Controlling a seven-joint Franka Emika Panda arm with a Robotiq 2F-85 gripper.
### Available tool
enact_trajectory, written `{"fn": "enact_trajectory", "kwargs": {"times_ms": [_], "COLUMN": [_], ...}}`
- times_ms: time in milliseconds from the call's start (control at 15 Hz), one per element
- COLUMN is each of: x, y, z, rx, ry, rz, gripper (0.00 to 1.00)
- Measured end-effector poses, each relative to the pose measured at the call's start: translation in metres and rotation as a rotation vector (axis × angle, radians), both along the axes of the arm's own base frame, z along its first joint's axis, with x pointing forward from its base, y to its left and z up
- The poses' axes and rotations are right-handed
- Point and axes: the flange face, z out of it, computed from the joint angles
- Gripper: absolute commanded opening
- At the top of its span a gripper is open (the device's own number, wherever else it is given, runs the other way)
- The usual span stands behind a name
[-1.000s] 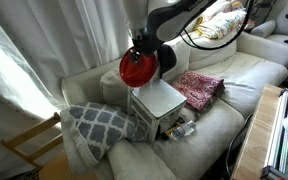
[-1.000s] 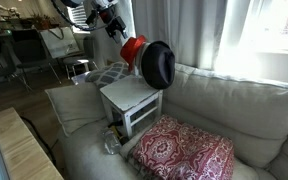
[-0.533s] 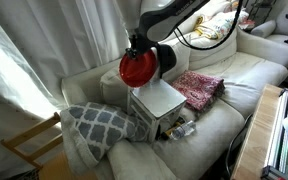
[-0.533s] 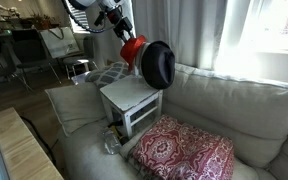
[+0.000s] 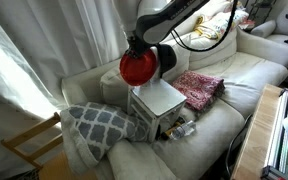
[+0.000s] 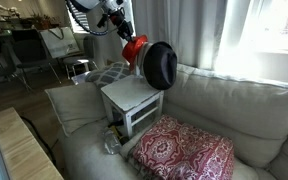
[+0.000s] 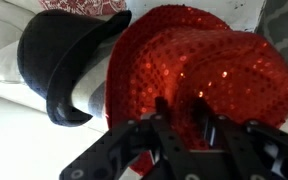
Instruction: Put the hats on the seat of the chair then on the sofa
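Fingers (image 7: 161,115) stand close together from my wrist camera, tips pressed into the sequined crown of the red hat (image 7: 209,50) with a ridge of its fabric between them. Whether they have truly clamped on it I cannot tell from here.

Both exterior views place that red hat (image 5: 134,68) (image 6: 134,50) up at the back of the chair (image 5: 160,98), above the rear edge of the seat and standing on edge, its crown facing away from the seat. The black hat (image 5: 168,58) (image 6: 159,65) is right beside it at the chair's back, with something pale between them, also on edge; in the wrist view its brim (image 7: 62,62) overlaps the red one's rim. The backrest itself is hidden behind the two hats, so I cannot say how they are held there. The flat seat of the chair (image 6: 130,95) is bare.

The chair stands on the cushions of the sofa (image 5: 254,72) (image 6: 259,105). A pink-red patterned cloth (image 5: 198,87) (image 6: 184,150) lies on the sofa just beside the chair. On the chair's opposite side a lattice pillow (image 5: 99,124) leans on the sofa, and past that pillow, off the sofa, is a bare wooden chair frame (image 5: 29,146). My arm (image 5: 174,14) reaches down to the hats from above the chair.
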Motion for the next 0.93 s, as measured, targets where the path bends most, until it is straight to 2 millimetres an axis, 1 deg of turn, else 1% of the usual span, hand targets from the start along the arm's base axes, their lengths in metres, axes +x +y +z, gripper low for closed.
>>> {"fn": "enact_trajectory", "kwargs": {"times_ms": [67,133,200,267,400,533,667,800,933], "x": [0.000,0.000,0.000,0.000,-0.001,-0.004,-0.009,-0.018,-0.030], "y": [0.000,0.001,0.001,0.003,0.007,0.013,0.020,0.026,0.028], "z": [0.000,0.000,0.000,0.001,0.005,0.015,0.029,0.042,0.051], "rx": [0.000,0.001,0.000,-0.002,-0.005,-0.006,-0.002,0.010,0.027], "ry": [0.000,0.000,0.000,0.001,0.000,-0.005,-0.003,0.030,0.082], "rz": [0.000,0.000,0.000,0.000,0.002,0.006,0.005,0.004,0.005], "gripper": [0.01,0.00,0.00,0.02,0.02,0.02,0.02,0.02,0.02]}}
